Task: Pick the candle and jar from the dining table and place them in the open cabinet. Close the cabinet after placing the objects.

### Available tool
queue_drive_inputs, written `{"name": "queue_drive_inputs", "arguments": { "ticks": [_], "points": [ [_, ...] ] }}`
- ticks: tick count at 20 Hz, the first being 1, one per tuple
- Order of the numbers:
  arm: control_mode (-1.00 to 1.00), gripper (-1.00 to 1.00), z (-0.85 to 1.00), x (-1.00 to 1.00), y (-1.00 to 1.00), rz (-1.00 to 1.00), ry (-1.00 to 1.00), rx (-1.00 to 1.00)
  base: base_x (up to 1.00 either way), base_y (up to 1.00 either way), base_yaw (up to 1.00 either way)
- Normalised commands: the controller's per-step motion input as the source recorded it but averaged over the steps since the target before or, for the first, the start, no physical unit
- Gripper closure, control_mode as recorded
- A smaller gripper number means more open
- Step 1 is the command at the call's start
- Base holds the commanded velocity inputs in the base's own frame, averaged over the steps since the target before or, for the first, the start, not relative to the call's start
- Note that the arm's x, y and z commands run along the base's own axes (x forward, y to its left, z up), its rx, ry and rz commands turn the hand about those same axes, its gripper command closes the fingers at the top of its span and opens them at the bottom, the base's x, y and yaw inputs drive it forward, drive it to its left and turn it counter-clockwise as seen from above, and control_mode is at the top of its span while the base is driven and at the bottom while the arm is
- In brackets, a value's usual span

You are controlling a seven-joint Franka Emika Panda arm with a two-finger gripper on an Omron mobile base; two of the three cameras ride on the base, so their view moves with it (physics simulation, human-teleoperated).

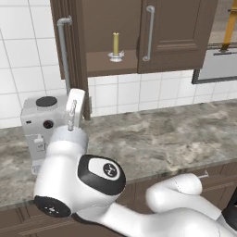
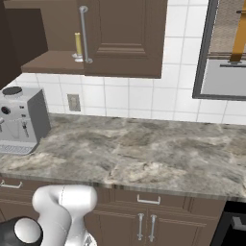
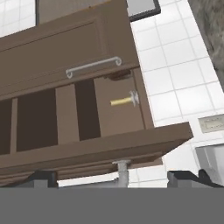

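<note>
candle (image 1: pixel 115 45) upright on cabinet (image 1: pixel 111 62) shelf; gripper (image 3: pixel 118 176) empty, jaws wide apart, near open door

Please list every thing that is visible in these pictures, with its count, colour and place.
candle: one, yellow, upright on a small silvery holder, on the shelf of the open cabinet.
cabinet: one, dark brown, on the wall, left door open, right door shut.
coffee machine: one, grey, on the counter under the open side.
counter: one, grey-brown marble, over dark brown fronts.
wall outlet: one, grey, on the white tiles.
window: one, dark frame, right of the cabinet.
gripper: one, dark fingertips, apart, either side of the open door's silver handle.
</note>
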Motion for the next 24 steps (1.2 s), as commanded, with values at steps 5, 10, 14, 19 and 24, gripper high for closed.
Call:
{"name": "queue_drive_inputs", "arguments": {
  "ticks": [5, 10, 14, 19, 24],
  "points": [
    [-1.00, -1.00, 0.00, 0.47, 0.24, 0.00, 0.00, 0.02, 0.00, 0.00, 0.00],
    [-1.00, -1.00, 0.00, 0.17, 0.02, 0.00, 0.00, 0.02, 0.00, 0.00, 0.00],
    [-1.00, -1.00, 0.01, 0.04, -0.16, 0.00, 0.00, 0.02, 0.00, 0.00, 0.00],
    [-1.00, -1.00, 0.01, 0.04, -0.24, 0.00, -0.01, 0.01, 0.00, 0.00, 0.00],
    [-1.00, -1.00, 0.04, 0.09, -0.38, 0.00, -0.01, 0.01, 0.00, 0.00, 0.00]
  ]
}}
